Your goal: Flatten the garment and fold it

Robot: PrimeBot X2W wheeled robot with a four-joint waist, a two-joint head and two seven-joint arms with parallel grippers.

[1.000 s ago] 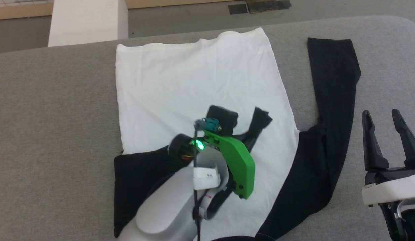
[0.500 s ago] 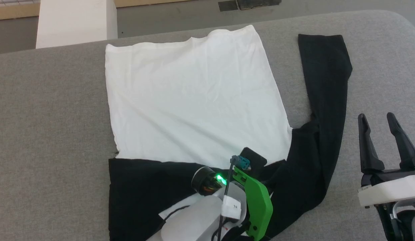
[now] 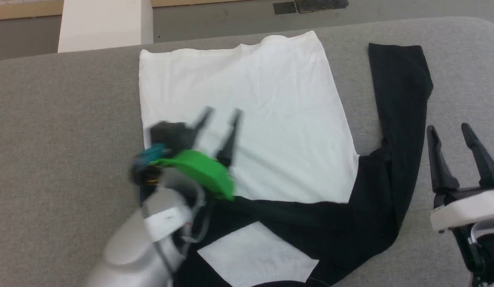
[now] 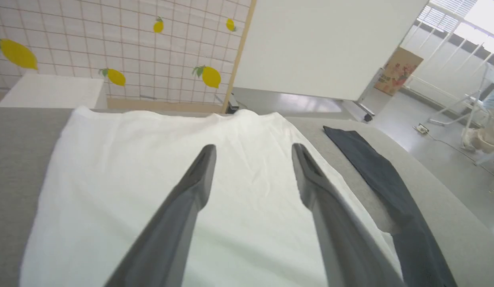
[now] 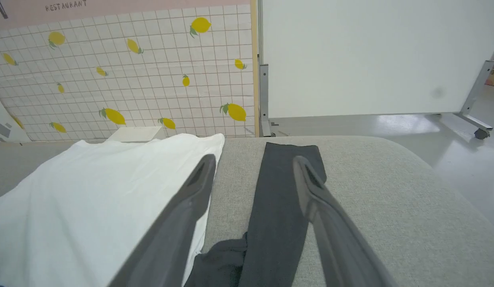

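Lying flat on the grey padded table [image 3: 51, 119], the garment [image 3: 251, 87] has its white body spread; 1 black sleeve [image 3: 402, 91] runs along the right side; black shoulder cloth folded across the near end; left gripper [image 3: 224, 110] over the white body, 2 fingers apart, empty; right gripper [image 3: 447, 127] beside that sleeve, fingers apart, empty.

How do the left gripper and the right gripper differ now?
The left gripper hangs over the garment; the right gripper stands over the grey surface, beside its black sleeve. The left gripper looks blurred in the head view, the right gripper sharp. Both are open and hold nothing.
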